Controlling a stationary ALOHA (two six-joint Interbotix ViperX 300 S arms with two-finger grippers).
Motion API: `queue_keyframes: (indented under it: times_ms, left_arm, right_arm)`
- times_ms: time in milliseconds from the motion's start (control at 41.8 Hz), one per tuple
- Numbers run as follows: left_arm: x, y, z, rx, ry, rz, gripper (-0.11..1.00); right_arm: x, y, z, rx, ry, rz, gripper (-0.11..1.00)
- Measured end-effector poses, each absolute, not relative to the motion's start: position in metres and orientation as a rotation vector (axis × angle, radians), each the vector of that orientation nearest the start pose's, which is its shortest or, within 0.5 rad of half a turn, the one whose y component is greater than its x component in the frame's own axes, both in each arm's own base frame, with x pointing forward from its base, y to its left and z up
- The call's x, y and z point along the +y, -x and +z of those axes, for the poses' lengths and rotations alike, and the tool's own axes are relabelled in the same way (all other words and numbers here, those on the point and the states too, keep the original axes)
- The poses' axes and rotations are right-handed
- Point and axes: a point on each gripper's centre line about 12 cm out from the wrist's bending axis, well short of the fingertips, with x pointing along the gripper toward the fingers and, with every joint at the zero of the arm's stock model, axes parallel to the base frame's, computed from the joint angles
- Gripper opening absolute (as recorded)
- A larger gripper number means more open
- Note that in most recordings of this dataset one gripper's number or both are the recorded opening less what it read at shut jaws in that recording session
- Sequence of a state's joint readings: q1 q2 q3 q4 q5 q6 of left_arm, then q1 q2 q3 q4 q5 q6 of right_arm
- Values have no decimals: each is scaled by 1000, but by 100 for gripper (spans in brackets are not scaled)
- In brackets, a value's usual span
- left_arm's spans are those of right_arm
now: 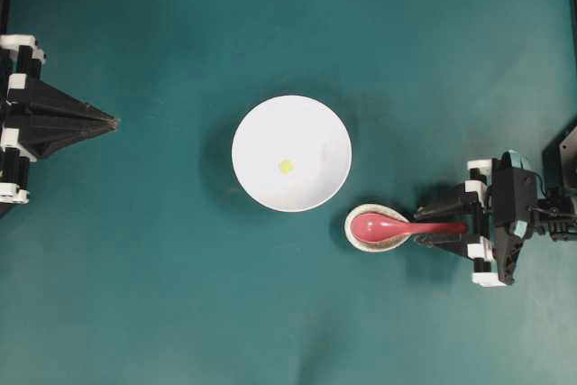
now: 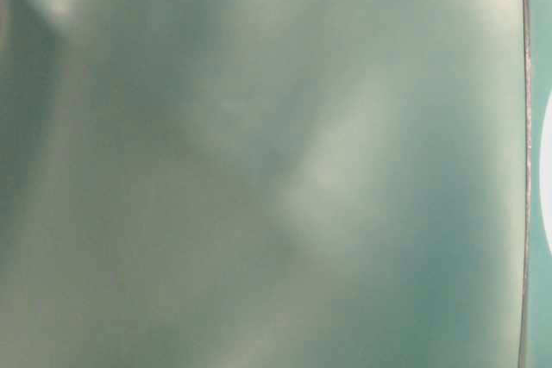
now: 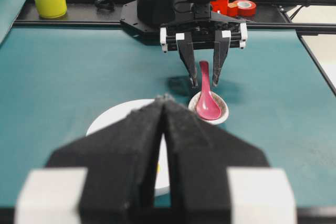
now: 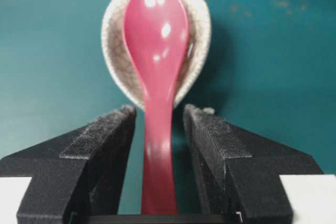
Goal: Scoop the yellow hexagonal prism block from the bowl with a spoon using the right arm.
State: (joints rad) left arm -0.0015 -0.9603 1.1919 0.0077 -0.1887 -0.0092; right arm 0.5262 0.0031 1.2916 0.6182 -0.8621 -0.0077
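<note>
Straddling the spoon (image 4: 157, 103) handle untouched, the right tool (image 4: 157, 124) gapes; overhead seemingly hides that gap.

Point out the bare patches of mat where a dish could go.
Bare mat lies between the left gripper and the bowl, and along the far side above the bowl. Crowded: the spoon, spoon rest and right gripper sit close together.

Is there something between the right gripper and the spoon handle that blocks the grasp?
No, nothing visible. The right gripper is open, its fingers on both sides of the spoon handle with clear gaps. The scoop lies in the spoon rest.
</note>
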Motion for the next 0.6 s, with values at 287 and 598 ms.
queue_keyframes:
  times_ms: [287,598]
  left_arm:
    - [0,-198,274,44,2,-3,1]
    - [0,-198,274,44,2,-3,1]
  right_arm:
    - [72,-229,85,467,-166,-33,48]
    - [72,-228,85,469,-165,-31,48]
